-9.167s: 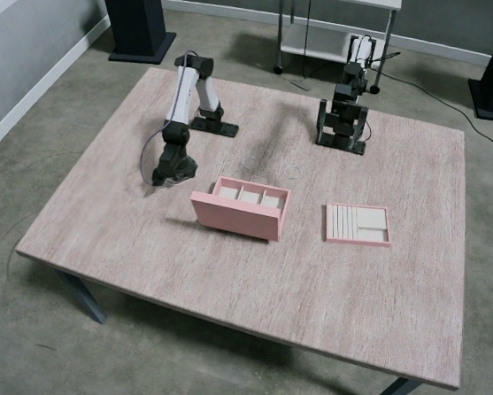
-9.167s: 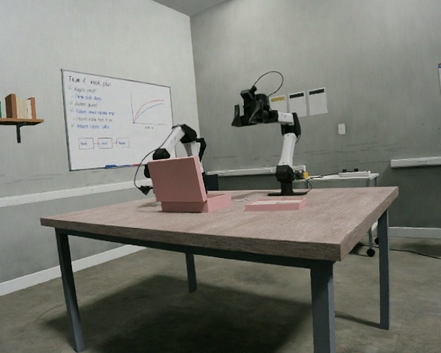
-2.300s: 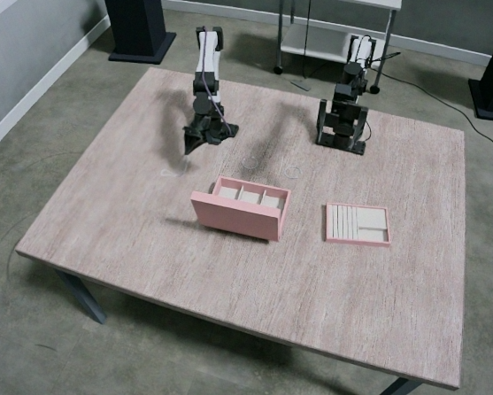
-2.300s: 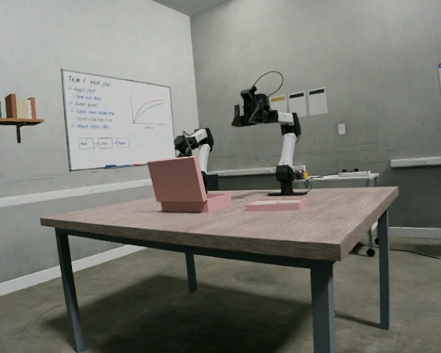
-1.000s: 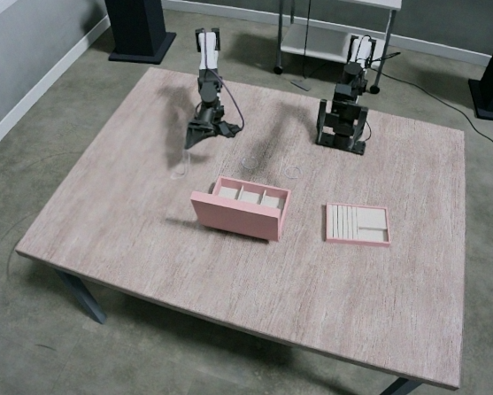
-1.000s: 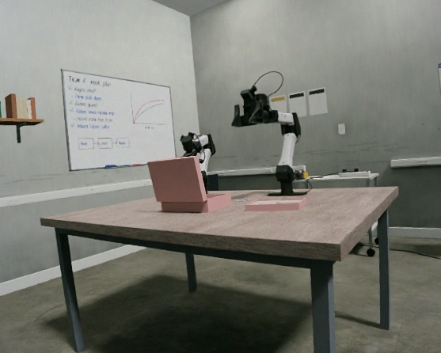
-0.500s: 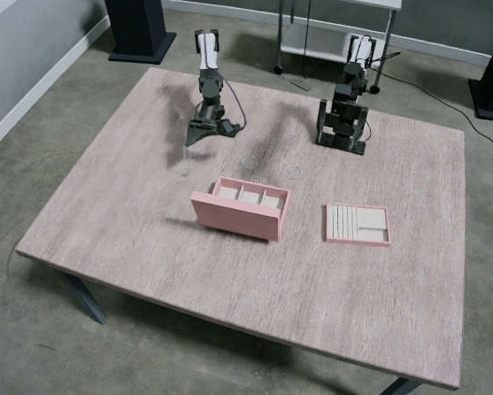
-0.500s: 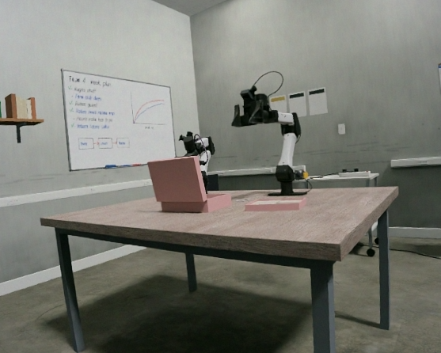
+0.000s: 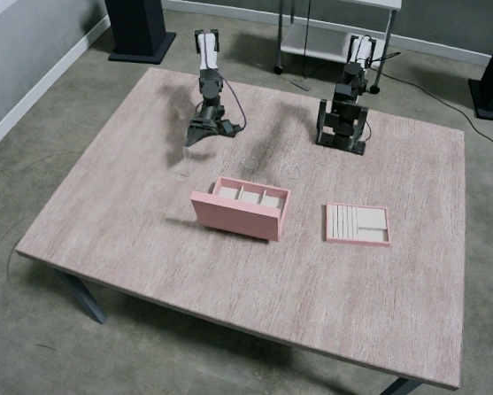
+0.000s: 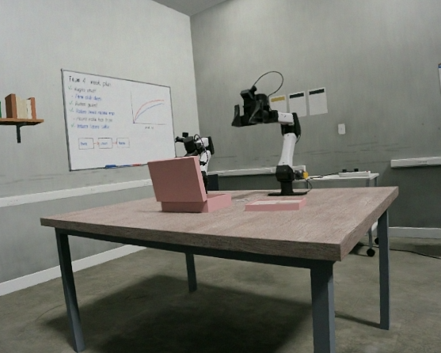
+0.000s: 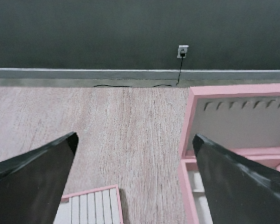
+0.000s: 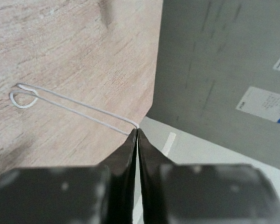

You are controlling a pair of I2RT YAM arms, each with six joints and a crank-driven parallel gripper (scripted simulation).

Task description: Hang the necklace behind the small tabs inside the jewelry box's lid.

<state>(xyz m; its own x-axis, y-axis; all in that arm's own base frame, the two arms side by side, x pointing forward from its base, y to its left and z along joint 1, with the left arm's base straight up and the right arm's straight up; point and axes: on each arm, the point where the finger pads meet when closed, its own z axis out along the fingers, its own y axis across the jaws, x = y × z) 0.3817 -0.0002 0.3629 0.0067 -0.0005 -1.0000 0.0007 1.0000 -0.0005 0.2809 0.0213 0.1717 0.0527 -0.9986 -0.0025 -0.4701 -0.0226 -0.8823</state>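
Observation:
The thin pale necklace hangs in two strands from my right gripper, which is shut on it above the table. Its lower end curls at or close to the table top; contact is unclear. The pink jewelry box stands upright with its lid raised. A row of small tabs shows near the top of the lid's grey lining in the left wrist view. My left gripper is open and empty, high above the table. The box hides my right fingertips in the exterior view.
A low pink tray with slots lies beside the box, on the left arm's side. Two thin pale rings, one nearer the right arm and the other nearer the left, lie on the table between the box and the arm bases.

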